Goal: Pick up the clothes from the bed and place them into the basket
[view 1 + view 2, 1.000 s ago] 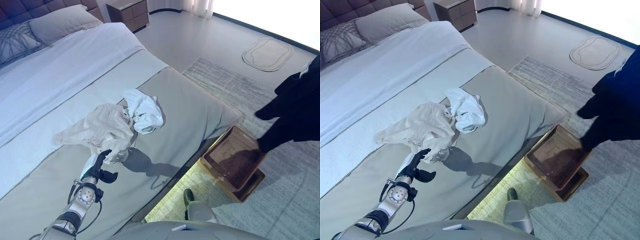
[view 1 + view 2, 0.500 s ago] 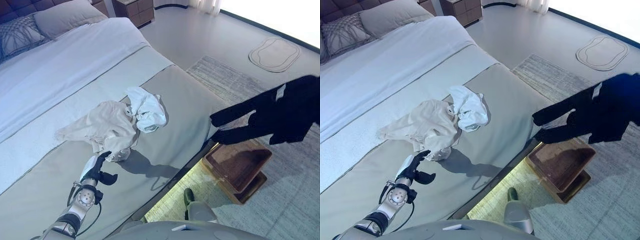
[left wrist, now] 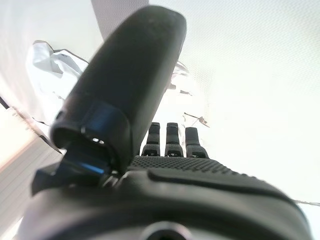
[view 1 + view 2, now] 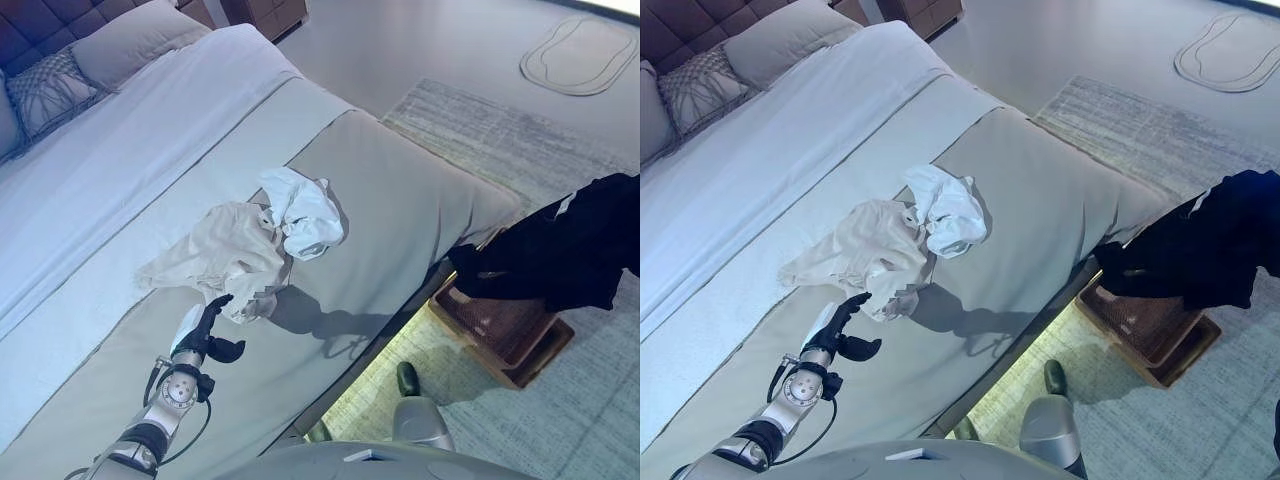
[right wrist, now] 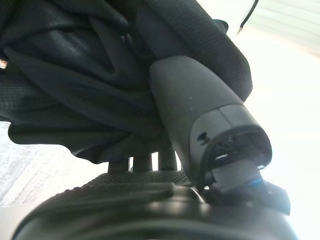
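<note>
Two loads, one in transit. Your right hand (image 5: 200, 150) has its thumb and fingers curled into a black, finely textured garment (image 4: 570, 245), which hangs bunched over the brown woven rectangular basket (image 4: 510, 330) on the rug beside the bed. Whether the cloth's lower folds already touch the basket you cannot tell; its far side is hidden by the garment. Judge this item as carried but not yet released.

Your left hand (image 4: 205, 325) hovers just above the grey-beige bed cover (image 4: 400, 210) with fingers straight and thumb standing out, gripping nothing; its fingertips sit just beside the near edge of a crumpled cream-white garment (image 4: 225, 255). A smaller bright white garment (image 4: 310, 215) touches that one on its far side.

Progress, as a judgement: no clothing can be seen lying inside the basket, one piece is held above it, and two pieces remain on the bed. What is left for you is to let the black piece go, then fetch the pale pair.
</note>
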Robot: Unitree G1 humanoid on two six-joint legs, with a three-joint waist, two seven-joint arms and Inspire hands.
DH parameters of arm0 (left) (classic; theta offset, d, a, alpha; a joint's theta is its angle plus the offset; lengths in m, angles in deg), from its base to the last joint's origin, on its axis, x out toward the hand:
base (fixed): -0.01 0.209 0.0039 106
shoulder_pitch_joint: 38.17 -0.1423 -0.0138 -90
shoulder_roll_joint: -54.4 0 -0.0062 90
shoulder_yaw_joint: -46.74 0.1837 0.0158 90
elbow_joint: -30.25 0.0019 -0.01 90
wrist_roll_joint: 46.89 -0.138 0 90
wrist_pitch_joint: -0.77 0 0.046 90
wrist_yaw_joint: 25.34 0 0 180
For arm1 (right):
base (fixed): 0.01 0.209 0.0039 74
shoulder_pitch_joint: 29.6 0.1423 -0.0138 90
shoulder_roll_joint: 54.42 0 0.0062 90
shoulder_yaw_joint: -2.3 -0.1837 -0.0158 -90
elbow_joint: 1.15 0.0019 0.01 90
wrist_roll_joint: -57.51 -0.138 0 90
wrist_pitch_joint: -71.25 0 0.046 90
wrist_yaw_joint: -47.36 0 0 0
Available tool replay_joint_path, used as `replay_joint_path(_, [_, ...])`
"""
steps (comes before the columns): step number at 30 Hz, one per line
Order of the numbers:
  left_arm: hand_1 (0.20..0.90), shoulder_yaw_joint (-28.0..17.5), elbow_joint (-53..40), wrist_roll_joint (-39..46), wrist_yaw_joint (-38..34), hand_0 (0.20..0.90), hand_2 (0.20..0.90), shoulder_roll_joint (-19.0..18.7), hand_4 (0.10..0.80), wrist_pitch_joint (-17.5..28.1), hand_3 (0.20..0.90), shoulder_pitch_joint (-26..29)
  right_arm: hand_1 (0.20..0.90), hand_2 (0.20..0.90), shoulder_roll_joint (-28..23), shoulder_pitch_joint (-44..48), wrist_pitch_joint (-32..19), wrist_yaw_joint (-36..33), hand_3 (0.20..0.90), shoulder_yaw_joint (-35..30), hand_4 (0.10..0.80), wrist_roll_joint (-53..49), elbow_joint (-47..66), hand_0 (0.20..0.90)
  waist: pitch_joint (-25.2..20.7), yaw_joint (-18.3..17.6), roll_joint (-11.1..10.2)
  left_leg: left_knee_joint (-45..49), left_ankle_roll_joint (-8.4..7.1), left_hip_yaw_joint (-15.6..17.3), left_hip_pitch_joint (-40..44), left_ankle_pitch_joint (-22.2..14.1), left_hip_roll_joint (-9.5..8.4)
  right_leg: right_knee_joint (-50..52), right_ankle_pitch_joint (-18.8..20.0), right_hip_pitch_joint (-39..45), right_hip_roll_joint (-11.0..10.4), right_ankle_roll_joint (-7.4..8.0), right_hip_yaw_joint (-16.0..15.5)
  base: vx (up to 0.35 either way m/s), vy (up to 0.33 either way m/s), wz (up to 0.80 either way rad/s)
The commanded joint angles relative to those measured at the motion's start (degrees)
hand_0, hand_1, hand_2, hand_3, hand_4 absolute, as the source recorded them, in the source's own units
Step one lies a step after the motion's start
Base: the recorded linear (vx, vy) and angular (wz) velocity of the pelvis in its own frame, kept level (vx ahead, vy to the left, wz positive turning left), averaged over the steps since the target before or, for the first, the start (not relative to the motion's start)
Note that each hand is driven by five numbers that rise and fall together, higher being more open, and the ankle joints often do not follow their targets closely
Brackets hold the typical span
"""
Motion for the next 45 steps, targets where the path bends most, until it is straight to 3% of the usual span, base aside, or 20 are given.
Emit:
replay_joint_path(1, [0.900, 0.4, -1.5, 1.4, -1.6, 0.900, 0.900, -4.1, 0.800, 3.6, 0.900, 3.6, 0.300, 0.300, -3.9, 5.8, -5.0, -2.8, 0.200, -3.2, 0.100, -0.8, 6.3, 0.300, -3.5, -0.4, -6.1, 2.4, -2.81, 0.9, 0.0, -2.0, 1.49, 5.1, -4.9, 0.0, 0.0, 0.48, -0.2, 0.000, 0.000, 0.00])
replay_joint_path(8, [0.900, 1.4, -1.8, 2.1, -1.3, 0.900, 0.900, -4.1, 0.800, 3.4, 0.900, 4.5, 0.300, 0.300, -2.2, 10.0, -1.1, 1.6, 0.200, 1.5, 0.100, -1.6, 1.6, 0.300, -3.2, -0.9, -5.2, 3.1, -2.97, 1.8, 0.1, -2.3, 1.66, 5.1, -4.6, -0.6, 0.0, 0.41, 0.6, -0.021, -0.002, -0.06])
replay_joint_path(11, [0.900, 2.3, -1.5, 1.8, -2.1, 0.900, 0.900, -2.9, 0.800, 3.6, 0.900, 4.5, 0.300, 0.300, -2.2, 12.3, -0.1, 4.3, 0.200, 2.8, 0.100, 0.3, -6.0, 0.300, -2.9, -0.9, -4.4, 3.7, -2.95, 2.2, 0.4, -2.8, 1.98, 5.1, -5.0, 0.0, -0.1, 0.35, 0.6, 0.006, 0.013, -0.06])
replay_joint_path(12, [0.900, 2.4, -1.6, 1.8, -2.2, 0.900, 0.900, -2.8, 0.800, 3.6, 0.900, 4.5, 0.359, 0.359, -2.1, 12.4, 0.1, 4.4, 0.269, 2.9, 0.169, 0.6, -7.3, 0.359, -3.0, -0.8, -4.3, 3.6, -2.97, 2.3, 0.3, -2.5, 2.01, 5.0, -4.8, -0.1, -0.1, 0.28, 0.6, 0.000, 0.006, -0.04])
replay_joint_path(13, [0.900, 2.5, -1.7, 1.8, -2.2, 0.900, 0.900, -2.7, 0.800, 3.5, 0.900, 4.5, 0.773, 0.773, -2.0, 12.5, 0.2, 4.8, 0.752, 3.0, 0.652, 1.3, -9.1, 0.773, -3.0, -0.7, -4.1, 3.4, -2.99, 2.4, 0.4, -2.4, 2.03, 4.9, -4.7, 0.0, -0.1, 0.32, 0.5, -0.001, 0.001, -0.04])
replay_joint_path(14, [0.900, 2.6, -1.8, 1.8, -2.3, 0.900, 0.900, -2.5, 0.800, 3.4, 0.900, 4.6, 0.773, 0.773, -1.9, 12.7, 0.4, 5.3, 0.752, 3.1, 0.652, 1.7, -10.7, 0.773, -3.1, -0.6, -4.0, 3.3, -3.03, 2.5, 0.5, -2.4, 2.08, 4.7, -4.7, 0.1, -0.1, 0.36, 0.5, 0.000, 0.000, 0.00])
replay_joint_path(15, [0.900, 2.7, -1.8, 1.8, -2.3, 0.900, 0.900, -2.4, 0.800, 3.2, 0.900, 4.7, 0.900, 0.900, -1.7, 12.9, 0.9, 6.0, 0.900, 3.2, 0.800, 2.0, -12.2, 0.900, -3.1, -0.5, -3.9, 3.1, -3.07, 2.6, 0.7, -2.3, 2.14, 4.6, -4.6, 0.2, -0.1, 0.40, 0.3, 0.000, 0.000, 0.00])
replay_joint_path(27, [0.900, 2.8, -2.6, 2.2, -1.2, 0.900, 0.900, -2.7, 0.800, 1.4, 0.900, 5.3, 0.900, 0.900, -0.7, 13.1, 0.6, 9.1, 0.900, 5.7, 0.800, 3.6, -14.9, 0.900, -3.6, 0.2, -4.4, 2.7, -2.99, 2.6, 1.3, -2.3, 2.31, 4.7, -4.8, 0.8, -0.2, 0.46, -0.5, 0.005, 0.001, 0.02])
replay_joint_path(45, [0.900, 2.1, -3.2, 1.5, -0.6, 0.900, 0.900, -4.0, 0.800, -1.8, 0.900, 6.6, 0.900, 0.900, 2.8, 12.6, 0.4, 14.4, 0.900, 9.4, 0.800, 6.6, -10.7, 0.900, -4.3, 3.0, -8.0, 2.4, -2.35, 0.2, 1.5, -2.0, 1.77, 5.1, -5.0, 2.6, -0.4, 0.11, -2.3, 0.002, -0.005, 0.05])
